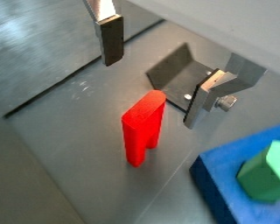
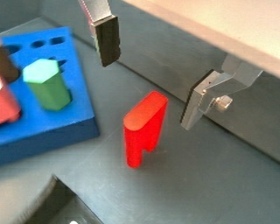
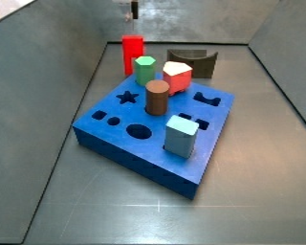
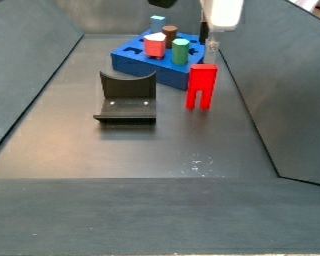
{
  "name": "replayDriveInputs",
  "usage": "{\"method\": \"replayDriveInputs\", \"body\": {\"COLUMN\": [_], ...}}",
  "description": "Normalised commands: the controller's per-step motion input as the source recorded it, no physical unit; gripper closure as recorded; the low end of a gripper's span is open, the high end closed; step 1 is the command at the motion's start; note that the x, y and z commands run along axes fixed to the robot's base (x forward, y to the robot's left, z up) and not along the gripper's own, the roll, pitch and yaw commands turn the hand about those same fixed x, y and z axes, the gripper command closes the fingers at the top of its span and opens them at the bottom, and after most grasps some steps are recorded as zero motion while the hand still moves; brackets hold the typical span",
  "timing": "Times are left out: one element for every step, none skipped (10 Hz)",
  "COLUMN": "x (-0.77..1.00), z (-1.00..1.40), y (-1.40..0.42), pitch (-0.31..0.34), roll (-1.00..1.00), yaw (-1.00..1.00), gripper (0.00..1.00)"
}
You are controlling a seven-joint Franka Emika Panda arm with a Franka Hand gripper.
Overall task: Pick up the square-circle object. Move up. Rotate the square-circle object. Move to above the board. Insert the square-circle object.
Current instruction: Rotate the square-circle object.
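In a side view, the thick blue square board [image 3: 118, 134] with cut-out holes is seen at centre, carrying several pegs. The tall, slim bright-red square-circle object [image 3: 133, 55] stands upright on the floor at the board's 12 o'clock, just beside its far edge. The two-finger gripper [image 1: 164, 63] is positioned above the red object, jaws spread wide and nothing held; both fingers [image 2: 106, 39] are apart from it.

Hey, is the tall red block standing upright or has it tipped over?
Upright. The square-circle object stands on end on the floor beside the board, untouched; the gripper hovers above it, open, fingers either side.
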Motion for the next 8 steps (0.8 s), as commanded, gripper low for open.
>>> {"method": "replayDriveInputs", "body": {"x": [0.02,0.02,0.02,0.02,0.02,0.02,0.02,0.02], "z": [-0.02,-0.02,-0.02,-0.02,-0.02,-0.02,-0.02,-0.02], "y": [0.00,0.00,0.00,0.00,0.00,0.00,0.00,0.00], "pitch": [0.008,0.008,0.008,0.009,0.009,0.010,0.010,0.011], "roll": [0.00,0.00,0.00,0.00,0.00,0.00,0.00,0.00], "yaw": [1.00,1.00,1.00,1.00,1.00,1.00,1.00,1.00], "gripper": [0.00,0.00,0.00,0.00,0.00,0.00,0.00,0.00]}}
